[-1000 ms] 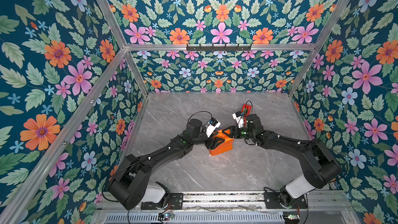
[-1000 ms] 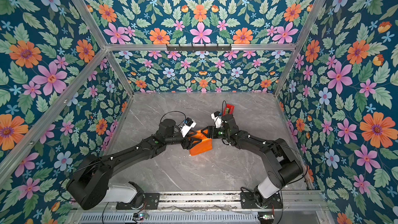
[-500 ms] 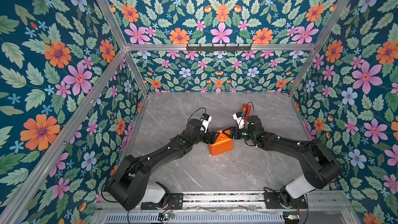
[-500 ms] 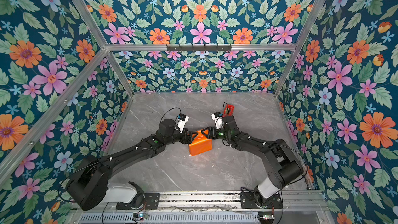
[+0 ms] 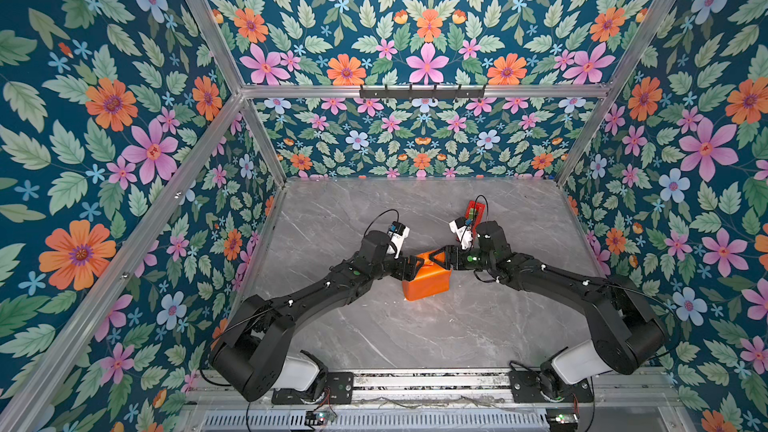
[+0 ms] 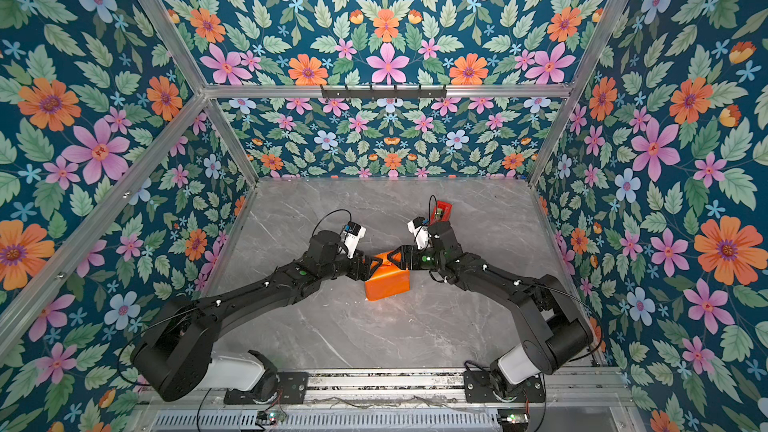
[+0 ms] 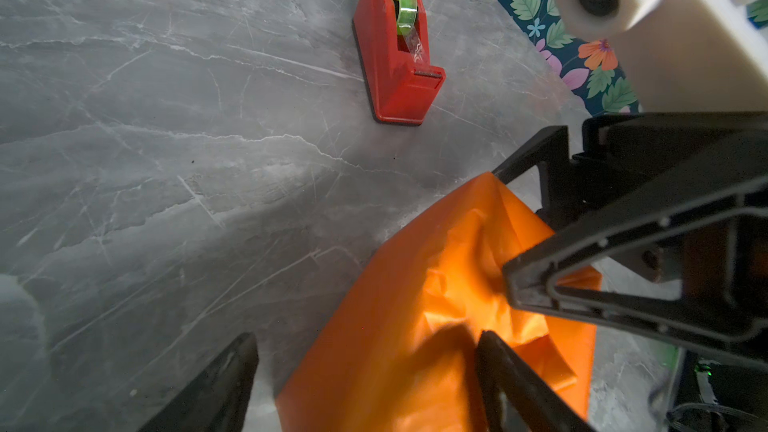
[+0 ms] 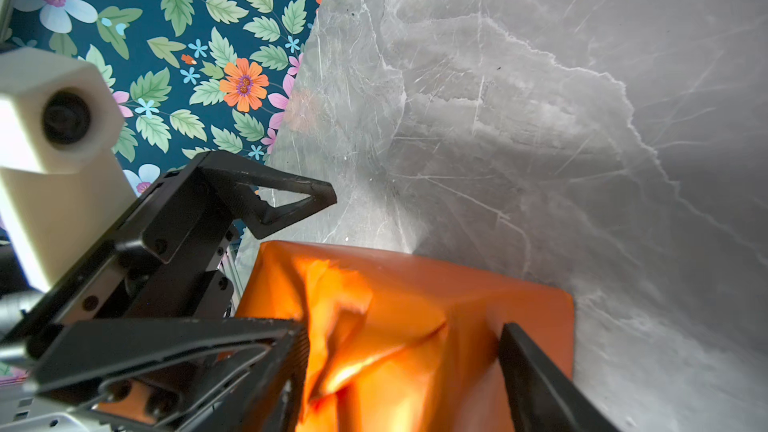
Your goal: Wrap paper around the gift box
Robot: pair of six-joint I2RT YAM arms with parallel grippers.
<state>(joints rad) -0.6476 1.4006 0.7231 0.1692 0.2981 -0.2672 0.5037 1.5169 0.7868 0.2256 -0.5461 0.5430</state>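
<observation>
The paper (image 5: 428, 284) is seen wrapped into an orange block near the middle of the grey marbled worktop (image 5: 415, 338). The gift box is covered by it, and none of the box's own surface is shown. The block's near face is smooth, while its far upper part is crumpled into loose folds, as is shown in both wrist views.

The left hand (image 5: 414, 264) is held at the block's far left top edge. In the left wrist view its fingers (image 7: 511, 384) are spread well apart, one over the paper and the other beside the block, above bare worktop. Nothing is clamped between them.

The right hand (image 5: 441, 258) is brought in from the right to the same far top edge, close to the left hand. Its jaws are also parted. In the right wrist view the crumpled folds lie between them, and one finger (image 8: 536, 384) is laid against a crease in the paper. No pinched fold can be made out.

A red tape dispenser (image 5: 476, 211) is set farther back and to the right, apart from the block, and a green roll is seen in it.
</observation>
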